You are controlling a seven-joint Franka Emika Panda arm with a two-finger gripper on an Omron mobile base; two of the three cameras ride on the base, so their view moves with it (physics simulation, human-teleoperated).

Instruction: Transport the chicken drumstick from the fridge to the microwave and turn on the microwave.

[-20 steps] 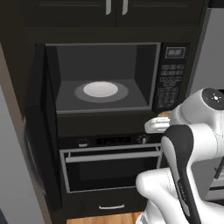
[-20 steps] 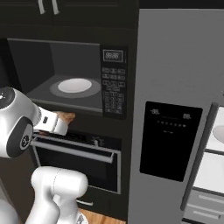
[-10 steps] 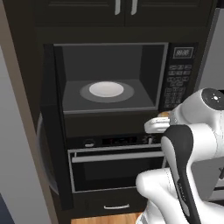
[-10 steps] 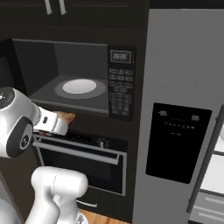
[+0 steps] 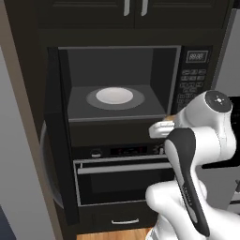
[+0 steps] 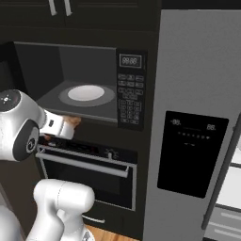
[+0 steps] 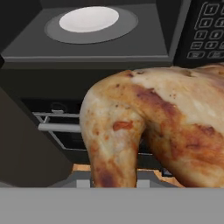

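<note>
fridge point(image 6: 202, 94): right of the microwave, door swung open at far right
microwave point(image 5: 117, 89): door open, white plate on turntable point(image 5: 115, 96)
oven point(image 5: 122, 176): below, handle sticks out
gripper point(image 6: 63, 128): closed on chicken drumstick point(image 7: 153, 127), held below the cavity sill
risk: drumstick may hit sill or slip if pushed in without lifting

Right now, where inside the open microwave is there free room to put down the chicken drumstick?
The microwave cavity holds nothing but a white plate on its grey turntable, with dark floor around it up to the side walls. The chicken drumstick is in the gripper, below the cavity's front edge. The keypad borders the opening on the right.
</note>
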